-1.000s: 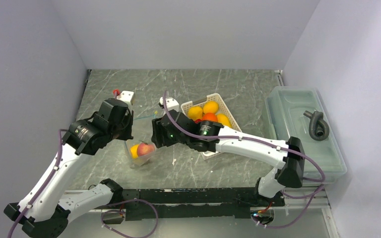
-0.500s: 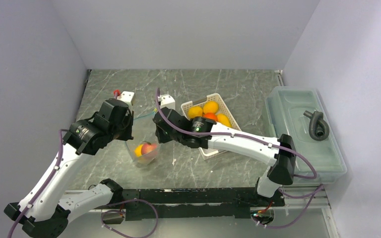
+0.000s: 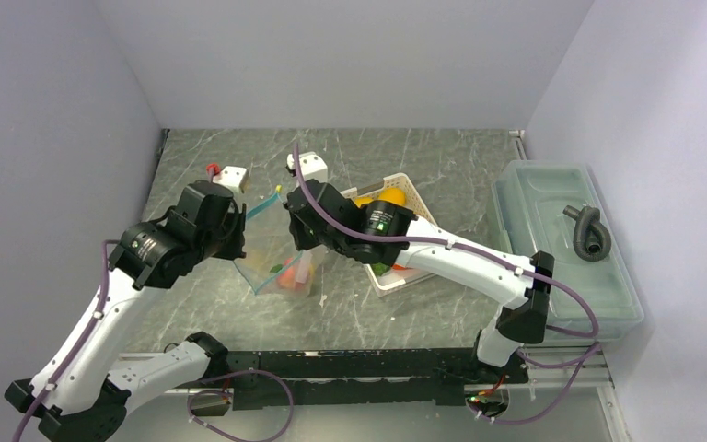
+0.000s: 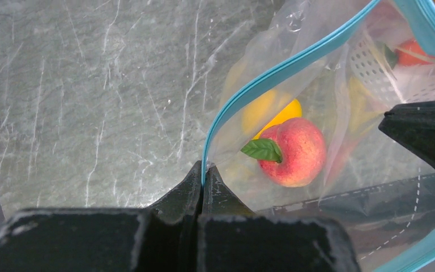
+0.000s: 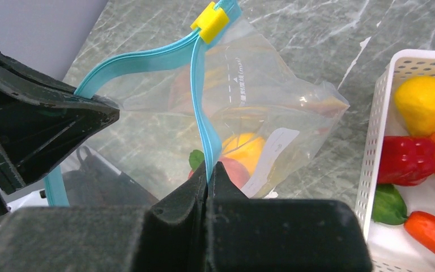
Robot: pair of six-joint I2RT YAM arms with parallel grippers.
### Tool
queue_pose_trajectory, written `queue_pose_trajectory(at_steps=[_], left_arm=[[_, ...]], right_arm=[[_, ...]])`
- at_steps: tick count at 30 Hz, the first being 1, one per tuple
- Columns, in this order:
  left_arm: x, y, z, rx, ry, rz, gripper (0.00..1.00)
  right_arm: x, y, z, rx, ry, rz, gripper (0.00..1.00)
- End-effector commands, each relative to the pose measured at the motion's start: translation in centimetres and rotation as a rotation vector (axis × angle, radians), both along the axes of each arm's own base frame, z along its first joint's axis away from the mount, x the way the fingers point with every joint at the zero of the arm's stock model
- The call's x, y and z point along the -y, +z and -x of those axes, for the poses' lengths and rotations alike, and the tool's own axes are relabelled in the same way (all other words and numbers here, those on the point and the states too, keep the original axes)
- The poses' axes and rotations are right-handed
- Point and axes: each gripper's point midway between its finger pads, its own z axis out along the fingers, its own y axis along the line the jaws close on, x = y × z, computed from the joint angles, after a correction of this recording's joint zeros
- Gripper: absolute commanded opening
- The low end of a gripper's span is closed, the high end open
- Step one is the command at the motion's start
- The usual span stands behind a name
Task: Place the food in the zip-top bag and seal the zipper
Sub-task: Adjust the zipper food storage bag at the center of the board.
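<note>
The clear zip-top bag (image 3: 276,265) hangs between my two grippers with its mouth spread open. My left gripper (image 4: 203,169) is shut on the teal zipper (image 4: 272,76) on one side of the mouth. My right gripper (image 5: 208,165) is shut on the other side's strip (image 5: 201,96), below the yellow slider (image 5: 210,21). Inside the bag lie a red peach-like fruit (image 4: 291,150) and a yellow piece (image 4: 272,110). More food sits in the white basket (image 5: 374,153): a yellow piece (image 5: 425,102), a red pepper (image 5: 408,158) and a carrot (image 5: 430,226).
The basket (image 3: 414,207) stands just right of the right gripper (image 3: 296,245). A large translucent lidded bin (image 3: 562,239) with a grey hose (image 3: 589,230) on it fills the right side. Two small white blocks (image 3: 232,177) (image 3: 311,168) are fixed to my grippers, one on each.
The right gripper has closed on the bag's teal strip. The bag, which rested low on the table, now hangs spread between both grippers with its mouth wider.
</note>
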Motion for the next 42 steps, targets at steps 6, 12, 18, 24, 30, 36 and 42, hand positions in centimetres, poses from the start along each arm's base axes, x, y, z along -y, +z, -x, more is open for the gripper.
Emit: queue_pose_trajectory(at_steps=[6,12,18,24,30,36,42], left_arm=[[1.5,3.3,1.0,0.032,-0.085,0.102,0.0],[2.4,3.6,1.2,0.01,-0.115,0.129,0.0],[2.5,2.1,0.2,-0.006,-0.093,0.105,0.0],[3.3,-3.5,-2.9,-0.08,-0.031,0.038,0.0],[2.9,-12.1,-6.1,-0.301,0.051,0.149,0.0],[2.2,-10.8,-6.8,-0.289,0.063,0.188,0.0],[2.2,-7.4,-6.7,-0.224,0.043,0.205,0.0]], right_arm=[[0.8,2.9,-0.7,0.047,0.009,-0.019,0.0],[0.6,1.8,-1.6,0.019,0.01,0.024,0.0],[0.5,0.3,-3.1,-0.037,0.019,0.02,0.0],[1.9,-7.2,-7.3,-0.193,-0.029,0.029,0.0],[2.0,-13.0,-8.8,-0.282,-0.051,0.112,0.0],[2.3,-12.3,-8.6,-0.266,-0.043,0.104,0.0],[2.2,-9.2,-8.4,-0.223,-0.027,0.053,0.0]])
